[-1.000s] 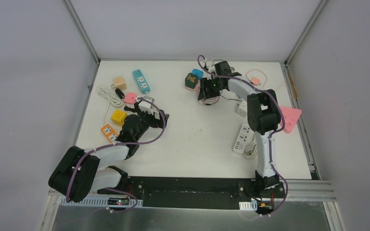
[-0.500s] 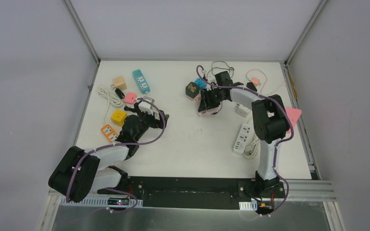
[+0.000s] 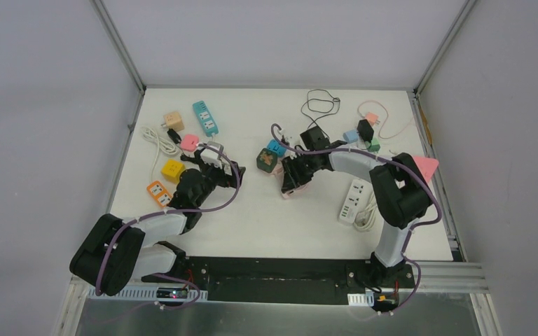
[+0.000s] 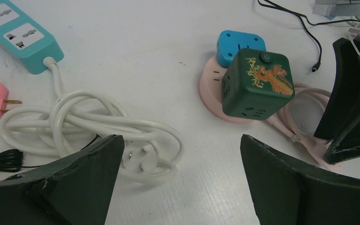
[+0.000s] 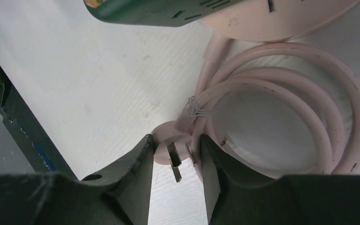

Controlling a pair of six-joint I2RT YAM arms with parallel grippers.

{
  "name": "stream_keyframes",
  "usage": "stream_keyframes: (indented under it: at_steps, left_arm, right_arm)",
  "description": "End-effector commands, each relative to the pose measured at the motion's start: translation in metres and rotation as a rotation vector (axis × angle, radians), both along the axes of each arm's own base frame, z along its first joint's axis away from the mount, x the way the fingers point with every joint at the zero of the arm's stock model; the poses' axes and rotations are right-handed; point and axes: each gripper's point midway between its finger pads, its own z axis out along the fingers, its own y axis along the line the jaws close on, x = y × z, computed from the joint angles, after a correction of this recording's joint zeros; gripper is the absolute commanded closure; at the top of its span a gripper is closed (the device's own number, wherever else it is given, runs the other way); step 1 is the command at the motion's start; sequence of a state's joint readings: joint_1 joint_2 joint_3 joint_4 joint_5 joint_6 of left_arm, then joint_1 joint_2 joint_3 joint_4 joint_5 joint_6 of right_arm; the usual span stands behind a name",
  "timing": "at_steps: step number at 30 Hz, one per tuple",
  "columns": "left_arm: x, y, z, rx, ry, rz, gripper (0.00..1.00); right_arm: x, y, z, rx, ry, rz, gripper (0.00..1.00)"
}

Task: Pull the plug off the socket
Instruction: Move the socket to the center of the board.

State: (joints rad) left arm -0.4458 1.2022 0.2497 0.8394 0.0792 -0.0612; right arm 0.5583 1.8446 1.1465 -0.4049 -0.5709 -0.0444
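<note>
Looking from the left side, the left claw hangs over a loose white cord on the table, near a teal power strip. If it drops down there, I think it could snag that cord and drag it along. In the middle sits the pink round socket, with a green cube plug and a small blue cube stuck in its top. The green cube is not out yet. Nothing seems to hold the socket down, so a tug may just slide the whole lot across the table, cubes and all. On the right, the socket's pink cord lies in a coil, and it could catch too.

The left claw is spread wide and holds nothing. The right claw is partly closed and pinches the pink plug at the end of that coiled cord, one finger on each side, its metal pins poking out. That is the socket's own plug, not the green cube, so I think a pull here would not free the cube.
</note>
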Motion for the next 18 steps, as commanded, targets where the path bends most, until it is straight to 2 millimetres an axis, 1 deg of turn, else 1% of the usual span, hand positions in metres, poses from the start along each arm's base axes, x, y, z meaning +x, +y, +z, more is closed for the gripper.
stream_keyframes:
  at_steps: [1, 5, 7, 9, 11, 13, 15, 18]
  left_arm:
    - [-0.003, -0.001, 0.021, -0.038, -0.082, -0.009, 0.01]
    - [-0.003, 0.004, 0.023, -0.053, -0.075, 0.023, 0.01]
    - [-0.004, 0.003, 0.027, -0.073, -0.040, 0.024, 0.01]
    - [-0.006, 0.000, 0.028, -0.099, 0.023, 0.022, 0.01]
    - [-0.008, -0.004, 0.032, -0.132, 0.064, 0.008, 0.01]
    - [-0.011, -0.006, 0.035, -0.171, 0.100, 0.003, 0.01]
    - [-0.013, -0.009, 0.039, -0.201, 0.127, -0.005, 0.01]
    - [-0.014, -0.012, 0.044, -0.268, 0.176, 0.002, 0.01]
  right_arm:
    - [-0.038, -0.003, -0.007, -0.024, 0.056, 0.099, 0.68]
    - [-0.044, -0.004, -0.006, -0.033, 0.061, 0.132, 0.65]
    - [-0.043, -0.007, -0.002, -0.039, 0.044, 0.152, 0.60]
    - [-0.045, -0.009, 0.005, -0.043, 0.028, 0.207, 0.48]
    - [-0.046, -0.010, 0.013, -0.040, 0.014, 0.256, 0.32]
    - [-0.043, -0.011, 0.020, -0.035, -0.010, 0.278, 0.22]
    - [-0.041, -0.013, 0.025, -0.031, -0.030, 0.292, 0.16]
    - [-0.035, -0.017, 0.035, -0.030, -0.066, 0.302, 0.13]
